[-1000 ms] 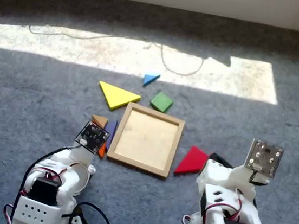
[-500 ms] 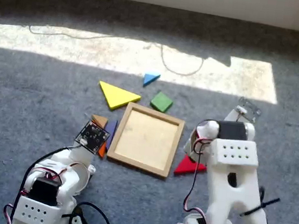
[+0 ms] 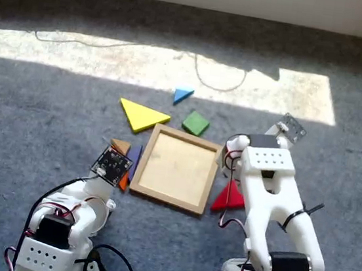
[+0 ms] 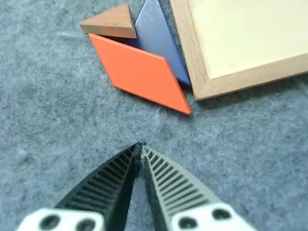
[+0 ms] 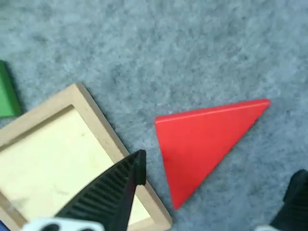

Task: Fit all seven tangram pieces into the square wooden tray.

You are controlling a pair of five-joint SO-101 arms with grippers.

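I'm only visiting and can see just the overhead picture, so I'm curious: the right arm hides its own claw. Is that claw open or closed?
Observer: Open. The right claw is spread wide, with the red triangle between its tips.
Operator: And the left arm's claw?
Observer: The left claw is shut, pointing at bare carpet short of the orange parallelogram.
Operator: Is that orange piece lying flat?
Observer: Not quite, it seems: its edge overlaps a purple piece that lies along the tray frame.
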